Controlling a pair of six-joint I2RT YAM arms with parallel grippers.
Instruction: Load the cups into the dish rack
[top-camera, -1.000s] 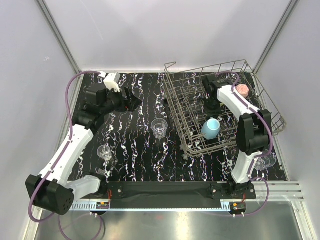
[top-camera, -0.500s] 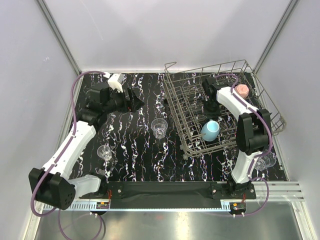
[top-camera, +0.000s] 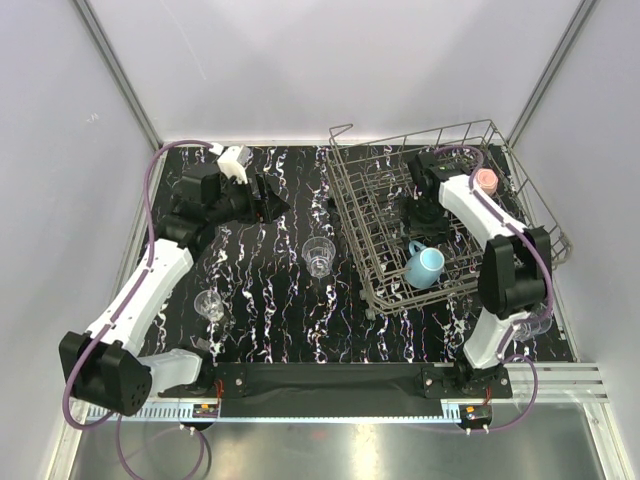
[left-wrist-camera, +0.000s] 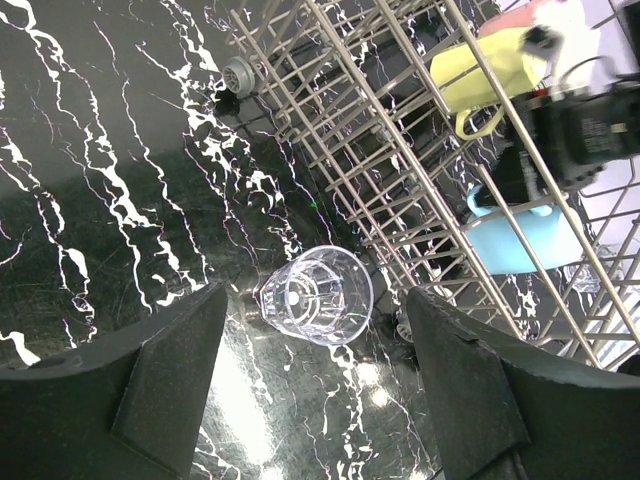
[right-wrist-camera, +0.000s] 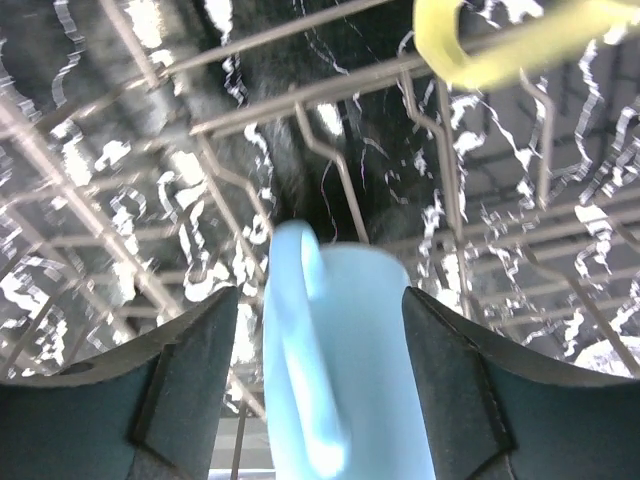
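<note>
In the dish rack (top-camera: 372, 215): the light blue mug (right-wrist-camera: 340, 380) is resting tilted among the wires.
Right gripper (right-wrist-camera: 318, 300): fingers are standing spread either side of it, pinching nothing; we are recommending a straight lift, clear of handle and tines.
Left gripper (left-wrist-camera: 315, 295): fingers are spread over the clear glass (left-wrist-camera: 318, 297).

mugs: 3 – blue mug (top-camera: 425, 266), pink mug (top-camera: 485, 181), yellow mug (left-wrist-camera: 490, 70) | clear glasses (top-camera: 318, 255) (top-camera: 210, 305) (top-camera: 538, 322): 3 | dish rack (top-camera: 352, 215): 1

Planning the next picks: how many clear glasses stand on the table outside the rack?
3. Middle glass just left of the dish rack; left glass beside the left arm; right glass partly hidden behind the right arm. More may be hidden.
</note>
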